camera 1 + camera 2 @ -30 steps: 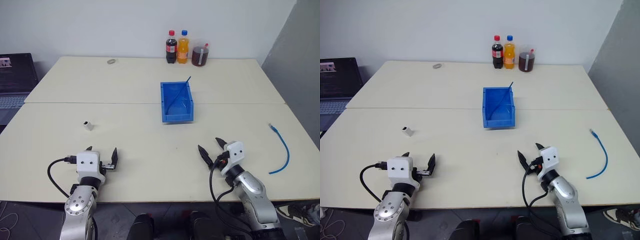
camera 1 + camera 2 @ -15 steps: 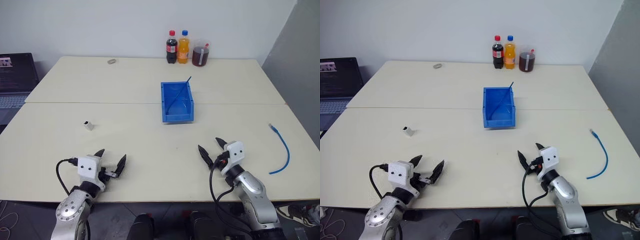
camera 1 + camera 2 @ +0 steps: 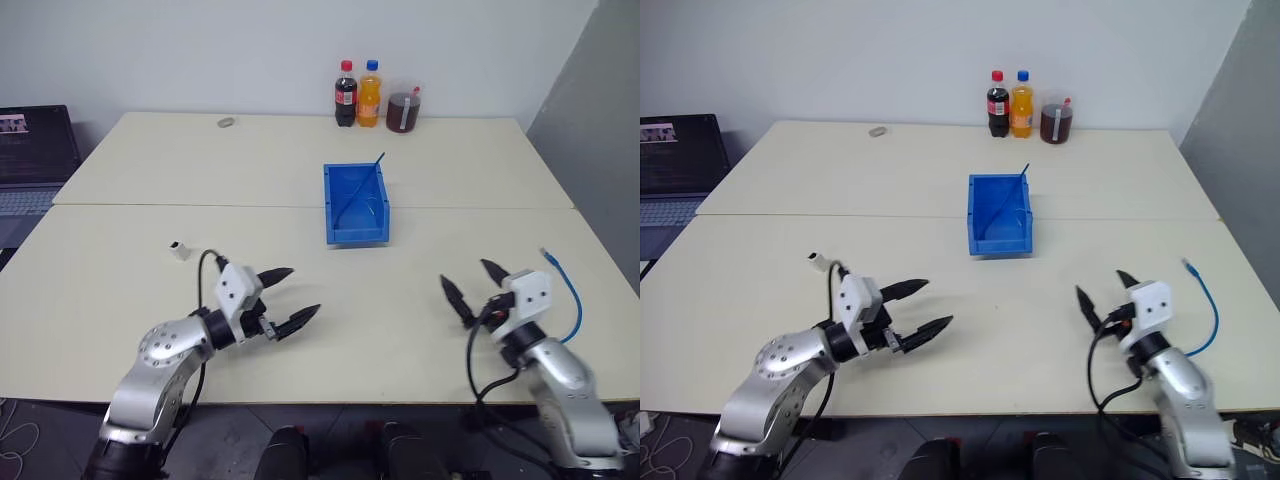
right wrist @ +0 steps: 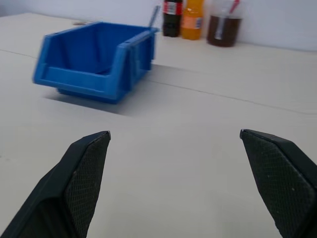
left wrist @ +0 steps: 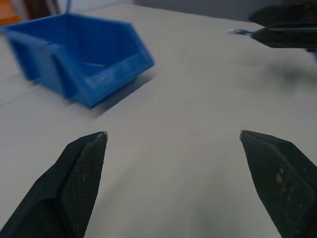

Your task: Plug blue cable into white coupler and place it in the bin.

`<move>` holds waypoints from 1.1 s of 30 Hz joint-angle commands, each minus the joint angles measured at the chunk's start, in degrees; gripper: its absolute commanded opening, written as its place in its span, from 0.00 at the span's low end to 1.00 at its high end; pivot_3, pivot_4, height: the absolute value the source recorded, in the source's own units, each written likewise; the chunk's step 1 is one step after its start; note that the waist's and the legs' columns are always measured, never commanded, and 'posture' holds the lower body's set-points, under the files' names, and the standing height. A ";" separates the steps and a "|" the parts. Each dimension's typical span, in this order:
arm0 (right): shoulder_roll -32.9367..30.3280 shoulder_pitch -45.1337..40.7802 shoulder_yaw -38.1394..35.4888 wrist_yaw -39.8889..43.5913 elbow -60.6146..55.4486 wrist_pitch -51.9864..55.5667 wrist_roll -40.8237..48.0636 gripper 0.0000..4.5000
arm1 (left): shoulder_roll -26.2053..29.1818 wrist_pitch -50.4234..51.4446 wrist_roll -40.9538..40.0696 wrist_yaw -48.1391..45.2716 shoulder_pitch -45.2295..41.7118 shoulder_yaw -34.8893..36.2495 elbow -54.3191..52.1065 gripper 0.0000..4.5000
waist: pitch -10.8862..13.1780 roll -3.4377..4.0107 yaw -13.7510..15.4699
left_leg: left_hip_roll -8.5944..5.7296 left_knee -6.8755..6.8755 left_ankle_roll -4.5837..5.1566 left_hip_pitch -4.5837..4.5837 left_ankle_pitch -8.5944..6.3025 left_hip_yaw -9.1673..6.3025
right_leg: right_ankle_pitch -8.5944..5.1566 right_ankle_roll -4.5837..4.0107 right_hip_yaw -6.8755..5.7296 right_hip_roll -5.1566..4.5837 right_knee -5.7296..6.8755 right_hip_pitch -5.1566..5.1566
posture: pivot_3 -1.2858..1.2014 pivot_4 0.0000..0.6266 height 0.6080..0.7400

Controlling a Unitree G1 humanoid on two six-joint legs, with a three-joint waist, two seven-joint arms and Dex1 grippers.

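Note:
The blue bin [image 3: 355,236] stands open-topped at the table's middle, with a thin dark blue strand [image 3: 377,161] leaning from its far right corner. The tiny white coupler [image 3: 179,249] lies on the left half of the table. The light-blue cable [image 3: 576,293] curves along the right edge. My left gripper [image 3: 301,290] is open and empty, pointing right over the bare table, right of and nearer than the coupler. My right gripper [image 3: 466,274] is open and empty, just left of the cable. The left wrist view shows the bin [image 5: 74,64] ahead.
Two bottles [image 3: 357,93] and a jar of dark liquid [image 3: 402,111] stand at the far edge behind the bin. A small grey item [image 3: 226,122] lies far left. A laptop [image 3: 35,150] sits beyond the table's left side.
My left gripper rose and swung right, now pointing across the table toward the middle. My right gripper rose and shifted right, closer to the cable. Both stayed open.

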 commanded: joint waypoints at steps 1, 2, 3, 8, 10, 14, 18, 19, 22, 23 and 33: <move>-3.73 0.80 -7.63 0.15 -1.39 5.10 4.33 0.99 | 2.68 4.04 -2.39 -7.08 -4.34 -4.16 -2.39 1.00 | 0.01 0.02 -0.13 | 0.00 -0.01 0.01 0.00 0.00 0.00 | -0.01 -0.02 0.00 0.00 0.00 0.00 | 0.52 0.24 1.00; -4.92 1.19 -9.32 0.32 -0.94 6.57 4.84 0.99 | 3.13 4.72 -2.48 -8.42 -5.88 -5.14 -2.16 1.00 | 0.02 0.02 -0.19 | 0.01 -0.02 0.02 0.00 -0.01 0.01 | -0.03 -0.04 0.01 0.01 0.00 -0.01 | 0.52 0.24 1.00; -5.67 1.44 -10.35 0.39 -0.72 7.56 5.20 0.99 | 3.38 5.14 -2.52 -9.24 -6.86 -5.69 -1.96 1.00 | 0.03 0.04 -0.23 | 0.01 -0.05 0.02 0.00 -0.01 0.01 | -0.04 -0.05 0.00 0.02 0.00 -0.02 | 0.52 0.24 1.00; -10.51 0.32 -16.07 1.43 3.06 15.29 9.22 0.99 | 2.55 6.65 -2.05 -10.92 -12.03 -7.70 -0.60 1.00 | 0.06 0.07 -0.22 | 0.02 -0.09 0.02 0.02 -0.01 0.03 | -0.04 -0.06 0.02 0.05 0.01 -0.03 | 0.52 0.24 1.00; -13.57 -1.76 -17.11 2.51 8.00 15.96 8.68 0.99 | 2.88 7.16 -1.71 -12.45 -13.14 -9.06 -0.63 1.00 | 0.08 0.09 -0.24 | 0.02 -0.05 0.02 0.01 -0.01 0.06 | -0.03 -0.03 0.06 0.04 0.00 -0.02 | 0.52 0.24 1.00; -19.08 -8.45 -15.41 4.74 21.40 15.26 5.95 0.99 | 2.74 6.31 0.05 -13.86 -14.72 -11.07 0.68 1.00 | 0.16 0.07 -0.40 | 0.01 0.02 0.03 0.04 -0.01 0.21 | 0.01 0.02 0.18 0.04 0.00 -0.03 | 0.52 0.24 1.00; -22.84 -16.23 -11.73 8.64 36.03 12.13 2.36 0.99 | 1.81 6.13 0.31 -14.08 -15.46 -11.92 0.97 1.00 | 0.19 0.06 -0.40 | 0.01 0.01 0.04 0.02 -0.01 0.21 | 0.01 0.02 0.17 0.05 0.00 -0.04 | 0.52 0.24 1.00; -23.63 -17.96 -10.49 9.97 39.38 11.33 1.39 0.99 | 1.63 6.09 0.38 -14.08 -15.51 -12.11 0.91 1.00 | 0.25 0.11 -0.41 | 0.02 0.03 0.04 0.05 -0.01 0.23 | 0.01 0.02 0.19 0.06 0.00 -0.02 | 0.52 0.24 1.00; -25.25 -22.53 -7.63 12.98 48.29 9.27 -1.01 0.99 | 1.24 6.04 0.62 -14.00 -15.42 -12.40 0.72 1.00 | 0.30 0.15 -0.33 | -0.01 0.06 0.05 0.02 -0.01 0.31 | 0.03 0.06 0.26 0.03 -0.01 -0.03 | 0.52 0.24 1.00; -25.64 -24.02 -7.06 13.76 51.00 9.34 -1.40 0.99 | 1.14 6.08 0.65 -13.95 -15.40 -12.41 0.64 1.00 | 0.31 0.18 -0.31 | -0.01 0.07 0.05 0.02 -0.01 0.32 | 0.03 0.06 0.26 0.03 -0.01 -0.03 | 0.52 0.24 1.00; -27.89 -28.08 -4.76 17.63 62.50 8.03 -4.11 0.64 | 1.34 5.50 0.87 -13.60 -14.37 -11.93 0.56 1.00 | 0.33 0.17 -0.14 | -0.01 0.14 0.05 0.02 -0.01 0.34 | 0.03 0.07 0.27 0.01 -0.02 0.03 | 0.52 0.24 1.00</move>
